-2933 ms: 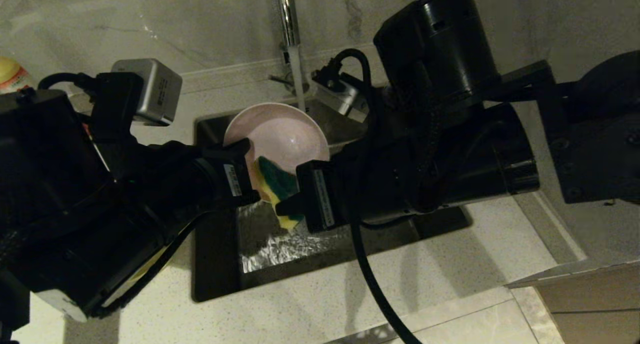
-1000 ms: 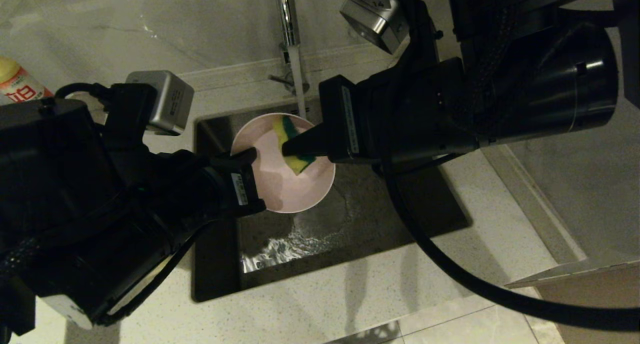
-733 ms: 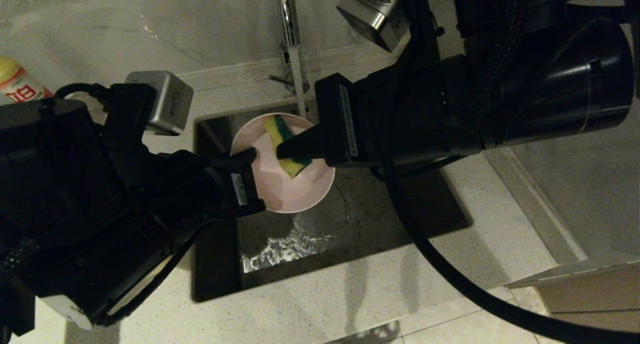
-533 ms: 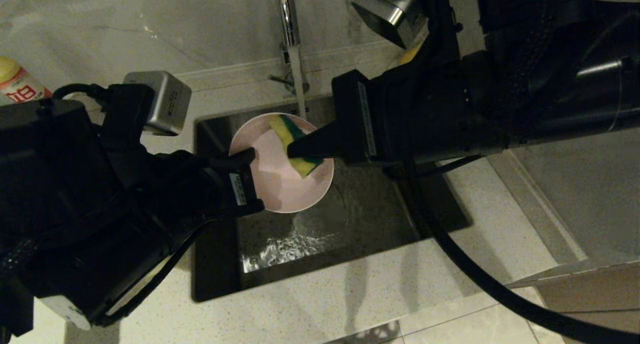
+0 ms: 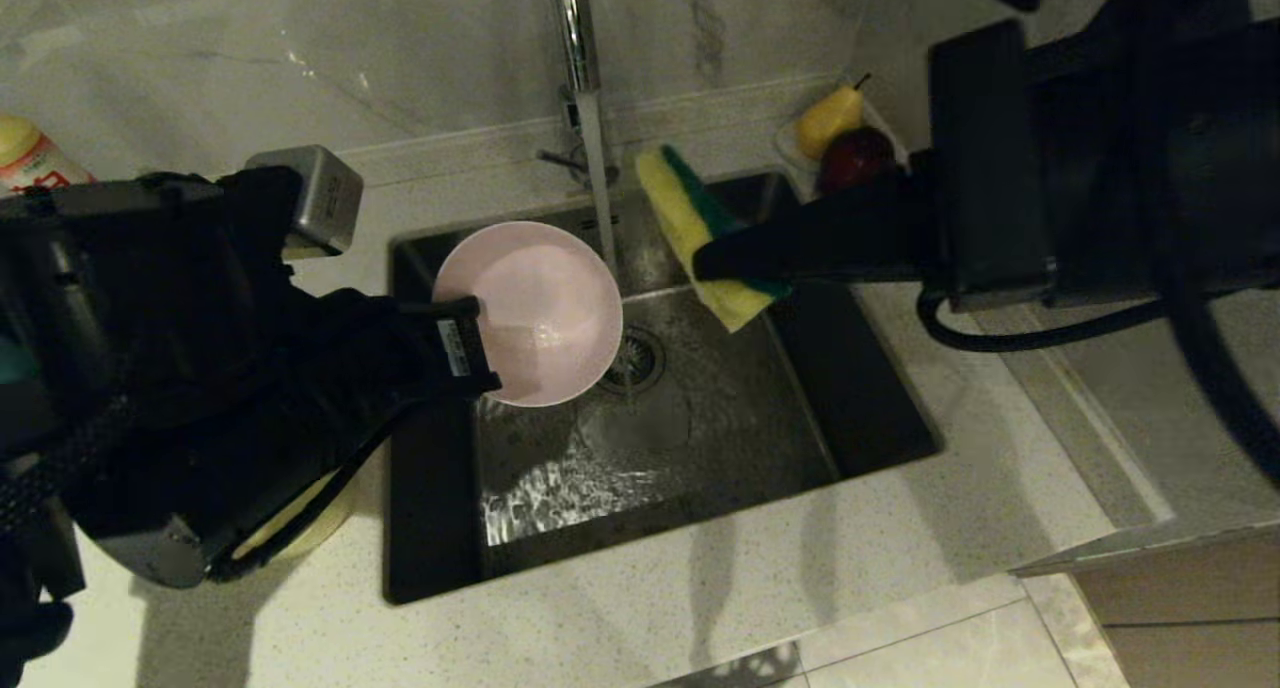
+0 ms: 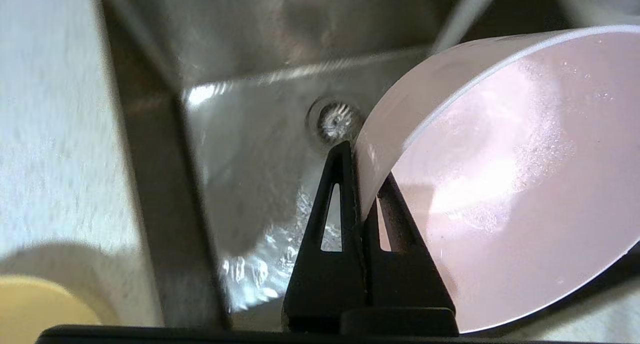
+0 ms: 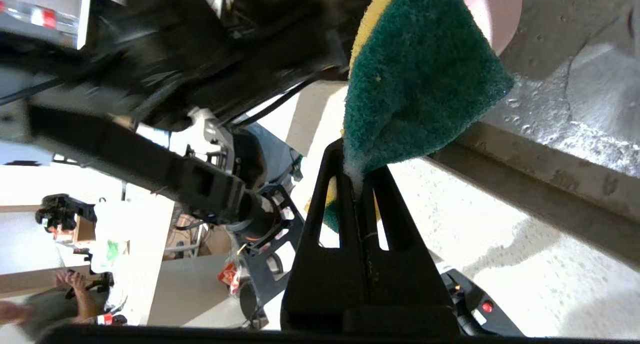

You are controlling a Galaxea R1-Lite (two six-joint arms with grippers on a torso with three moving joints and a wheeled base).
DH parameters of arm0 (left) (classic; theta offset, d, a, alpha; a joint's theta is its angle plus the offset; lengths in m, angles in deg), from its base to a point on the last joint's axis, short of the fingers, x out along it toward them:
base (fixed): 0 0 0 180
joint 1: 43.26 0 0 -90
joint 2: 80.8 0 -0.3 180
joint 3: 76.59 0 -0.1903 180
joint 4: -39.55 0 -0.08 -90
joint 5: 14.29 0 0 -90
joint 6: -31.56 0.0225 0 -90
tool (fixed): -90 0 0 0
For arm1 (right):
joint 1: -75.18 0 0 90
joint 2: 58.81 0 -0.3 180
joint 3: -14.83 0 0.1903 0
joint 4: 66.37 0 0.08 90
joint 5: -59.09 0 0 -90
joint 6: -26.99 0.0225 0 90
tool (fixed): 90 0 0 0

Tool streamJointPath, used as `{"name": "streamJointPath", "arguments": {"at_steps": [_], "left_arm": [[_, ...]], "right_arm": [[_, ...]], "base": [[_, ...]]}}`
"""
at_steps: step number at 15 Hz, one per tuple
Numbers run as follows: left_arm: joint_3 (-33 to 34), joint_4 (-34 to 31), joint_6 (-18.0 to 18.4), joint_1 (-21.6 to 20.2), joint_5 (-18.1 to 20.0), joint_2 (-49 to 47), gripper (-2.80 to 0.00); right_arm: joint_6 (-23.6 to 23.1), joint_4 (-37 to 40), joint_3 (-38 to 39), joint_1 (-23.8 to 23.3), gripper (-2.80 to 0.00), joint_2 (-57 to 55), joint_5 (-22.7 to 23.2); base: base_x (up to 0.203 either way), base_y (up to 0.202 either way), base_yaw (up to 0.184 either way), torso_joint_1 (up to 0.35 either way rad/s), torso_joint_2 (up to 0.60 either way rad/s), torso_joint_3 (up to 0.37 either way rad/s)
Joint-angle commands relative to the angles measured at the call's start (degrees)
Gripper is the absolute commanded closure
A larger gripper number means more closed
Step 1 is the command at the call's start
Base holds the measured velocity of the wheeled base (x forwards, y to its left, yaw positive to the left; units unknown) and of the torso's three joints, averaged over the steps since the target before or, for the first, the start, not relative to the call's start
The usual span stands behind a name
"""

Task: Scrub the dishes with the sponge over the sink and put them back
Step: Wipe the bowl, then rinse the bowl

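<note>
Scrubbing looks to be over, judged from how things lie: the left end effector (image 5: 478, 346), at the sink's left edge, is clamped on the rim of the pink bowl (image 5: 530, 311), holding it tilted over the sink (image 5: 860, 408), while the right end effector (image 5: 712, 261) pinches the sponge (image 5: 690, 230) over the sink's far side, apart from the bowl and to the right of the water stream. In the left wrist view the two fingers (image 6: 332, 219) straddle the bowl wall, one inside and one outside, and the bowl's inside shows only wet droplets, no food. What the next move calls for, with the sponge or with the bowl, I cannot tell. Water pools on the sink floor around the drain (image 5: 632, 358). Farther back, the tap (image 5: 578, 58) runs a thin stream past the bowl's rim. At the bench's far right, a small white dish (image 5: 790, 146) holds a yellow pear (image 5: 828, 118) and a dark red fruit (image 5: 856, 158).
</note>
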Motion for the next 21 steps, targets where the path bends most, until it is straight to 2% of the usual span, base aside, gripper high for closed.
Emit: {"name": "streamJointPath", "arguments": {"at_steps": [1, 3, 5, 7, 10, 14, 18, 21], "left_arm": [[-3.9, -8.4, -3.6, -2.7, -0.1, -2.6, 0.0], [-10.4, -20.6, -9.5, -4.2, 0.3, -5.1, 0.0], [-17.8, -31.3, -16.3, -5.2, 2.9, -8.9, 0.0], [-25.2, -38.2, -21.6, -6.1, 6.1, -13.7, 0.0], [-34.4, -45.6, -27.0, -7.0, 9.4, -20.4, 0.0], [-40.6, -48.0, -32.3, -7.5, 10.1, -24.0, 0.0], [-42.6, -47.6, -34.0, -8.2, 10.2, -25.7, 0.0], [-46.1, -48.0, -36.8, -9.6, 12.8, -27.4, 0.0]], "right_arm": [[0.0, 0.7, 0.9, -0.1, 0.0, 4.8, 0.1], [-0.1, 1.1, 1.3, -2.1, 0.0, 5.8, 0.1], [-0.2, 1.8, 2.7, -3.5, 0.0, 7.0, 0.3], [-0.2, 1.5, 5.4, -3.5, 0.0, 8.3, 0.3], [-0.2, 1.4, 7.2, -3.6, 0.0, 9.7, 0.3], [-0.1, 1.3, 9.1, -3.5, 0.0, 11.4, 0.6], [-0.1, 1.2, 9.6, -3.6, 0.0, 11.5, 0.6], [-0.1, 1.2, 9.8, -3.5, 0.0, 11.1, 0.7]], "base": [[0.0, 0.0, 0.0, 0.0, 0.0, 0.0], [0.0, 0.0, 0.0, 0.0, 0.0, 0.0], [0.0, 0.0, 0.0, 0.0, 0.0, 0.0], [0.0, 0.0, 0.0, 0.0, 0.0, 0.0], [0.0, 0.0, 0.0, 0.0, 0.0, 0.0], [0.0, 0.0, 0.0, 0.0, 0.0, 0.0], [0.0, 0.0, 0.0, 0.0, 0.0, 0.0], [0.0, 0.0, 0.0, 0.0, 0.0, 0.0]]}}
